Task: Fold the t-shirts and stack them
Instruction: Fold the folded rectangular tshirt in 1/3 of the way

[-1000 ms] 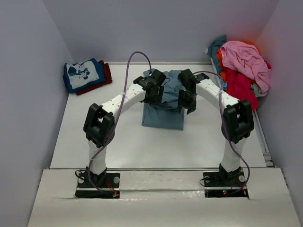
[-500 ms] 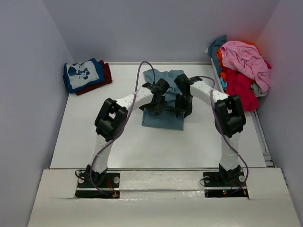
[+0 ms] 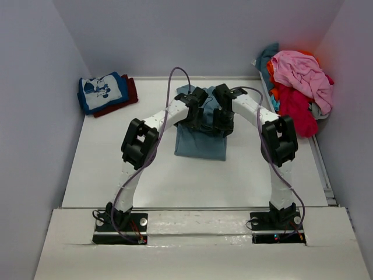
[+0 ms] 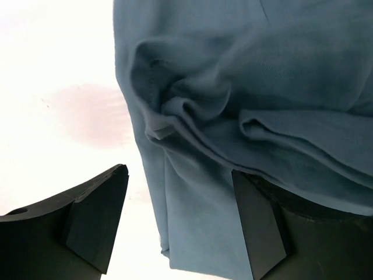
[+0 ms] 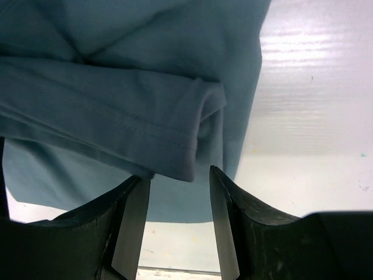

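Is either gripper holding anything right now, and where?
Nothing clamped: left gripper and right gripper both stand open over the slate-blue t-shirt, at its rumpled folds.

From high behind the arm bases [image 3: 119, 224] at 6 o'clock, looking down toward 12, far enough to take in the whole table [image 3: 93, 175]. From each wrist, close down onto the slate-blue t-shirt [image 3: 201, 146]. Shared by all three: that shirt and bare tabletop beside it.
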Controlling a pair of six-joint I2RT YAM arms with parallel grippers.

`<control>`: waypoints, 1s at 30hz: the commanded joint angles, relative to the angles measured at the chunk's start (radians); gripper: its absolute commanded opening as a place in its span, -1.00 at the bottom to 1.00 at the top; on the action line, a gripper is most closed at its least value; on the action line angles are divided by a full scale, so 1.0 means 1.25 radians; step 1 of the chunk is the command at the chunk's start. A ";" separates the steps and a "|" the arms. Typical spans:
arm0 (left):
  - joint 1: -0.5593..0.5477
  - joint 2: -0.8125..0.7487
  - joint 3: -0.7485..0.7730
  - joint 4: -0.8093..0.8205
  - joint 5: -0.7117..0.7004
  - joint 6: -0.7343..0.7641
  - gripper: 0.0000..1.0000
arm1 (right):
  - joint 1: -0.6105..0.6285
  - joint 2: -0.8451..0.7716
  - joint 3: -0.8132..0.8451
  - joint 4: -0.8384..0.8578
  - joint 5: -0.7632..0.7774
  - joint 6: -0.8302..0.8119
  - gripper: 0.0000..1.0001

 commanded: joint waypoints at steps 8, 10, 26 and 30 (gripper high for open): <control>0.031 0.063 0.138 -0.056 -0.007 0.024 0.69 | 0.006 0.092 0.195 -0.079 0.052 -0.020 0.03; 0.031 0.073 0.146 -0.056 -0.007 0.024 0.69 | -0.002 0.111 0.219 -0.084 0.054 -0.020 0.03; 0.053 0.064 0.135 -0.014 -0.025 0.010 0.69 | -0.094 0.196 0.376 -0.063 0.113 -0.007 0.03; 0.053 0.056 0.118 -0.006 -0.027 0.010 0.68 | -0.101 0.201 0.418 -0.073 0.104 -0.012 0.03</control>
